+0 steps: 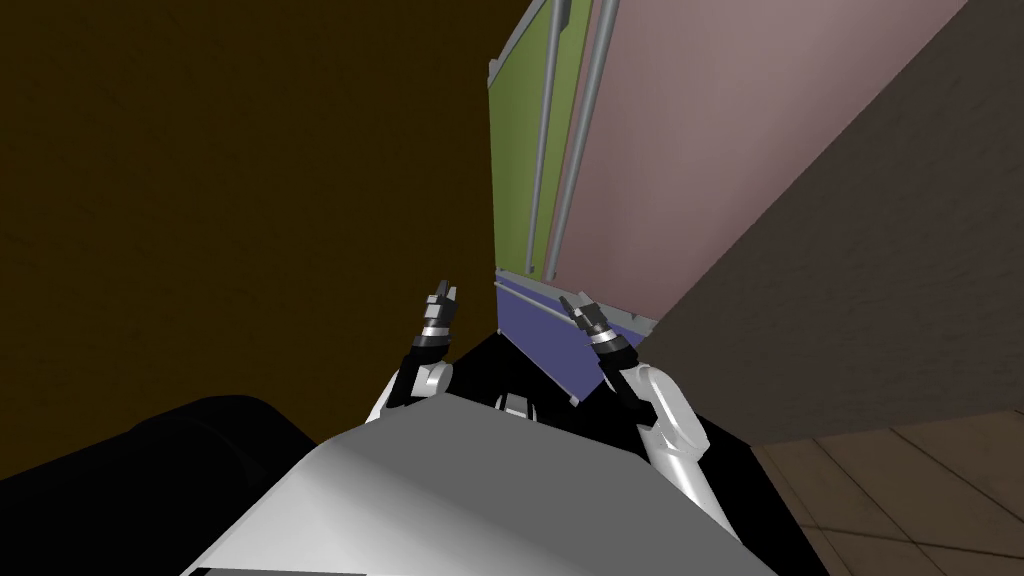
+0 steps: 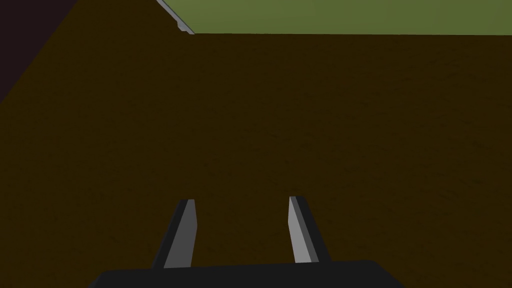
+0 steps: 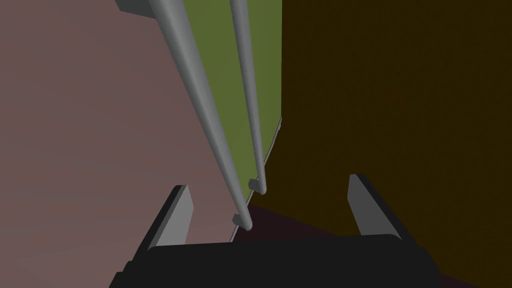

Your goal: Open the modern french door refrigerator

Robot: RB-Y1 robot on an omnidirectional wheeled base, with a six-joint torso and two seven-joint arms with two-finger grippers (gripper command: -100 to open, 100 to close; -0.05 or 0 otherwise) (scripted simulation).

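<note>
Head view: refrigerator (image 1: 700,200) ahead and a bit to my right, set between a dark brown wall (image 1: 200,150) on the left and a grey-brown wall (image 1: 880,250) on the right. Green door (image 1: 515,150) on the left, pink door (image 1: 660,90) on the right, blue drawer front (image 1: 545,335) below them. Two grey bars run side by side along the seam: green-door handle (image 1: 541,150) and pink-door handle (image 1: 580,130). Left gripper (image 1: 443,292) is in front of the brown wall, apart from the fridge. Right gripper (image 1: 572,305) is at the drawer's top edge, just below the handle ends.

Left wrist view: left gripper (image 2: 241,200) fingers released, nothing between them, facing the brown wall. Beyond it, a strip of the green door (image 2: 350,17).

Right wrist view: right gripper (image 3: 269,182) fingers spread wide. Lower ends of the pink-door handle (image 3: 205,100) and green-door handle (image 3: 248,100) sit between them, touching neither.
</note>
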